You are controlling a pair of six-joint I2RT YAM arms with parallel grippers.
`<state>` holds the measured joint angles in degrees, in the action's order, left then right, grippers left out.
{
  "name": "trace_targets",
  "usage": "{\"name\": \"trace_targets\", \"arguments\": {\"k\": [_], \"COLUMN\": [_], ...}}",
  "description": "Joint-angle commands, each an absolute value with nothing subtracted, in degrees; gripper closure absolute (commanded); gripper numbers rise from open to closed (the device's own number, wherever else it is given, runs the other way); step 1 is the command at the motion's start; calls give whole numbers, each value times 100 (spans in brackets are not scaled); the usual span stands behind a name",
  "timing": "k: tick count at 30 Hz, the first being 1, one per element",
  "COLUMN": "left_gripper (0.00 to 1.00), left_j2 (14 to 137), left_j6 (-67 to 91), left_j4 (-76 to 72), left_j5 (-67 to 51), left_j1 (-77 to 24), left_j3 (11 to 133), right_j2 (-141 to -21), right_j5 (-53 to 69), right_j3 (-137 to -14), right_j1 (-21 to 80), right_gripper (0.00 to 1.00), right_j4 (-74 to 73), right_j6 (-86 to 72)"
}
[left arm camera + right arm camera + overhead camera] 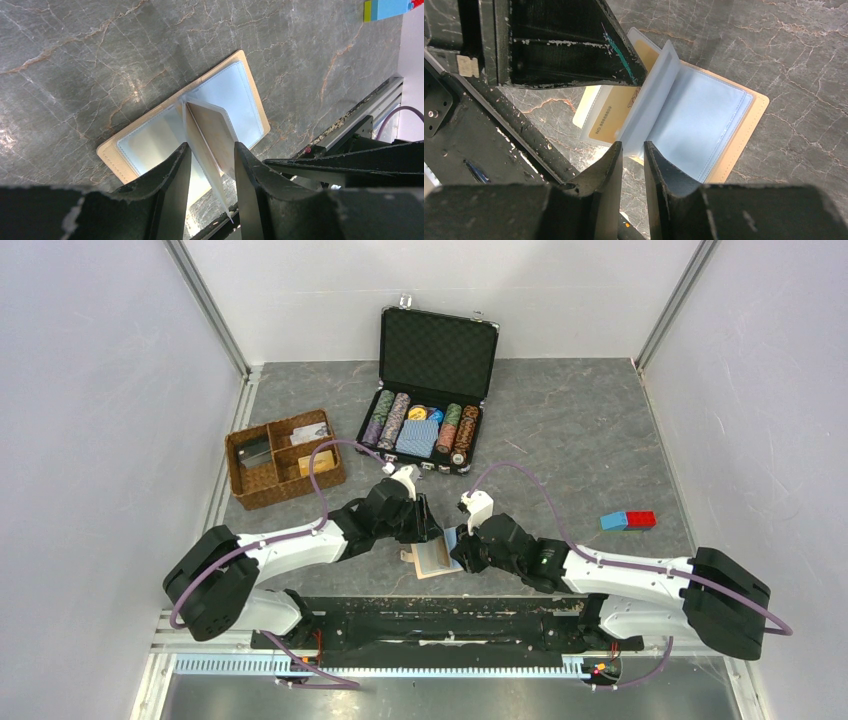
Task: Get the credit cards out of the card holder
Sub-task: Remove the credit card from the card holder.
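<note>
The card holder [437, 560] lies open on the table between my grippers, tan-edged with pale blue pockets [235, 95]. A clear inner sleeve [649, 100] stands up from its spine. A gold credit card [616, 112] sits in a sleeve on the left half and shows clearly in the right wrist view. My left gripper [211, 146] is open, its fingers straddling the raised sleeve without gripping it. My right gripper [633, 145] has a narrow gap between its jaws, with its tips at the sleeve's near end. A left finger [574, 50] hangs over the gold card.
A brown wicker tray [285, 460] stands at the back left. A black case [425, 400] with poker chips and a blue deck stands open behind. A blue and red block [628, 520] lies to the right. The table's front rail [370, 107] runs close by the wallet.
</note>
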<state>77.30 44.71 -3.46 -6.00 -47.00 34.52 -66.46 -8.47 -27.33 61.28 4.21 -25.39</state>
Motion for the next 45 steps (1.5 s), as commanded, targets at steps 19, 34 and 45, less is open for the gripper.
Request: {"name": "trace_targets", "arguments": {"k": [19,34,45], "left_gripper": [57,57,51], "left_j2": [7751,7743,6831], "left_j6": [4338,4333,4422], "left_j4": [-457,-465,926], "left_j5": [-483,-477,630], "left_j1": [-4711,-4711,-4676], "left_j3": [3511,3498,3677], "right_j2": [-6262,-6900,-6730], "right_j5": [-868,-947,-1627], "right_j3": [-2828,-2948,-2690], "right_j1": [6135,6160,6144], "right_gripper": [65,59,76], "right_j4": [515,494,240], "right_j6": [-2637,-2864,-2794]}}
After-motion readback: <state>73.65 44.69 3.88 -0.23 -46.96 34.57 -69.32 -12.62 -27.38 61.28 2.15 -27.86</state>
